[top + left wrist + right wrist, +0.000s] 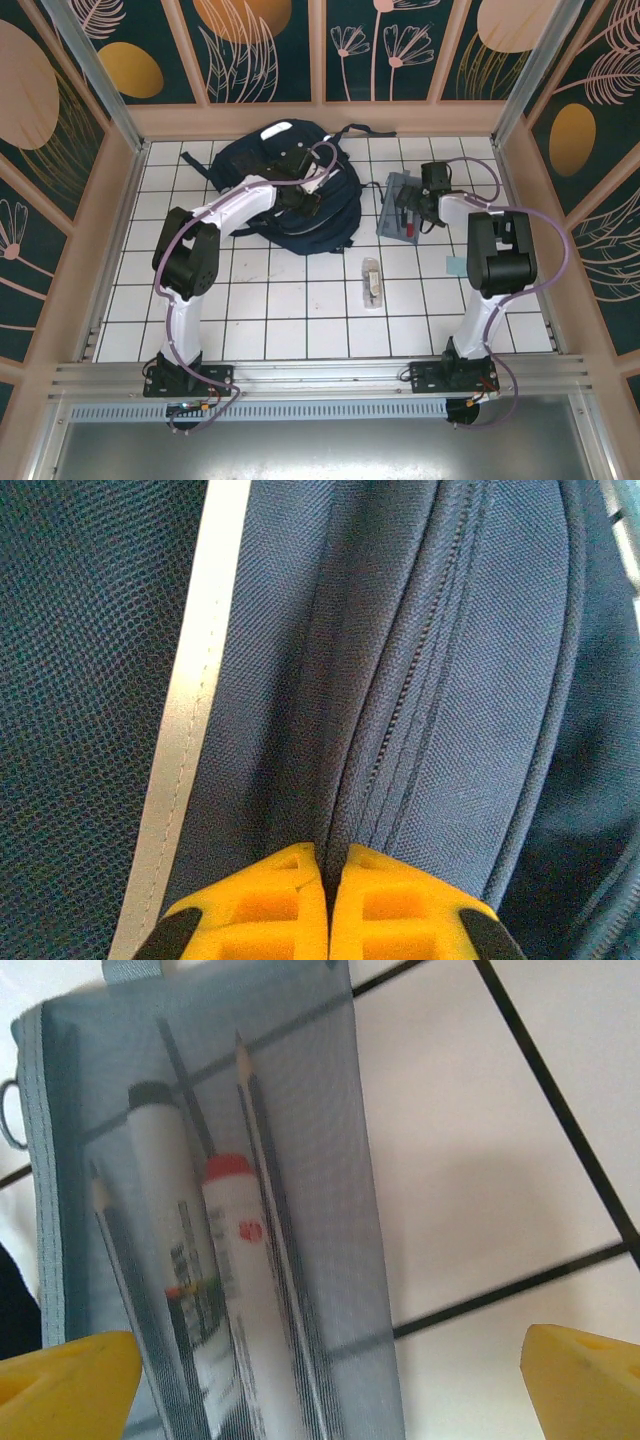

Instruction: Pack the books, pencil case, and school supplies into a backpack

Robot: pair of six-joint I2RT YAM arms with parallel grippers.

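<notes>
**L pinch on bag, R poised over pencil case**

L fingers (290, 920) pressed together, pinching a ridge of the navy blue fabric backpack (450, 680) beside its zip (400, 730). Bag lies mid-rear on the white tiled worktop (300, 310). R fingers (70, 1385) spread wide over the grey mesh pencil case (200, 1210), just R of bag.

Zip looks shut here, so open it before loading. R should centre across the case's narrow width — one finger overlaps its edge. Clear plastic supplies packet (371, 282) lies apart, nearer the bases.
</notes>
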